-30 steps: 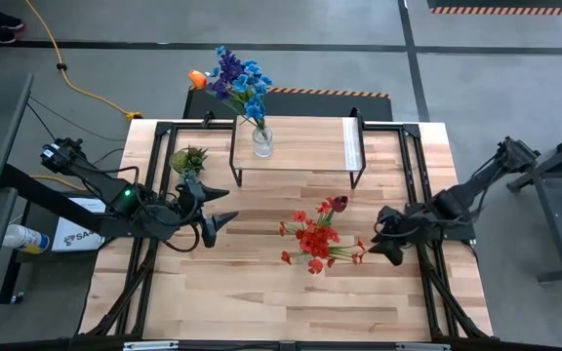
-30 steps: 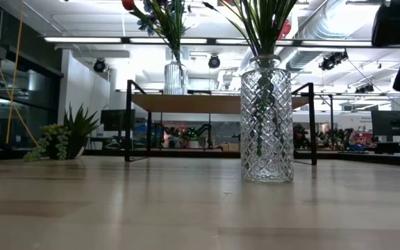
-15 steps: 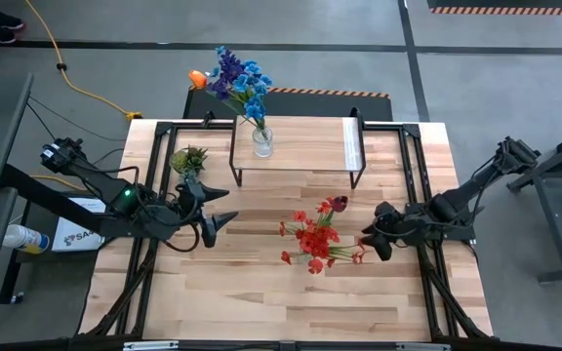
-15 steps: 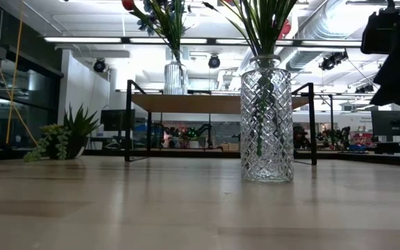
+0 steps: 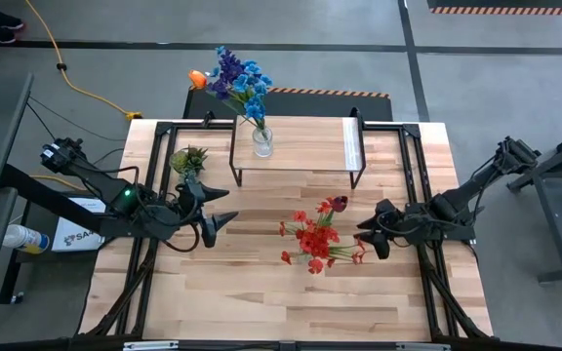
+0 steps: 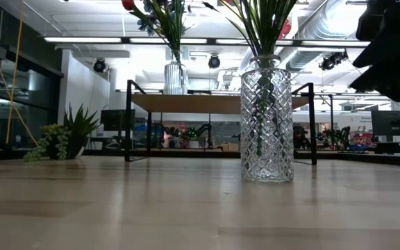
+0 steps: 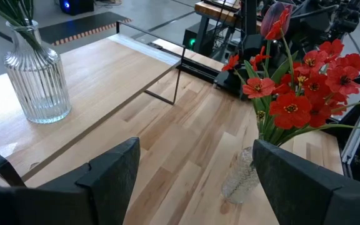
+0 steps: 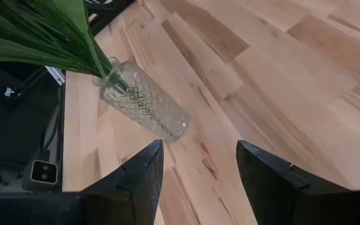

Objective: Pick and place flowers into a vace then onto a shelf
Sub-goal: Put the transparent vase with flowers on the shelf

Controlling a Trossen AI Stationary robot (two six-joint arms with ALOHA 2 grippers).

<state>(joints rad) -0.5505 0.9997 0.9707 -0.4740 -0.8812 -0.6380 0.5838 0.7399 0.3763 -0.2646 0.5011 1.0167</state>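
Note:
Red flowers (image 5: pixel 315 239) stand in a cut-glass vase (image 6: pixel 267 121) on the table's middle, its base on the planks. Blue and purple flowers with one orange bloom (image 5: pixel 237 80) stand in a ribbed glass vase (image 5: pixel 261 142) on the left end of the shelf (image 5: pixel 305 146). My right gripper (image 5: pixel 367 239) is open and hangs just right of the red bouquet, above the table; its wrist view shows the cut-glass vase (image 8: pixel 145 103) ahead of the fingers. My left gripper (image 5: pixel 218 222) is open, left of the bouquet, facing the red flowers (image 7: pixel 305 81).
A small green potted plant (image 5: pixel 189 159) sits near the shelf's left legs. The shelf's dark legs (image 5: pixel 357 175) stand behind the red bouquet. Bare planks (image 5: pixel 261 292) lie toward the near edge. Black frame rails (image 5: pixel 413 185) run along both table sides.
My right gripper has moved toward the table's left, closing on the red flowers' vase, and shows farther in at the low view's upper right. The vases, flowers and left arm have kept still.

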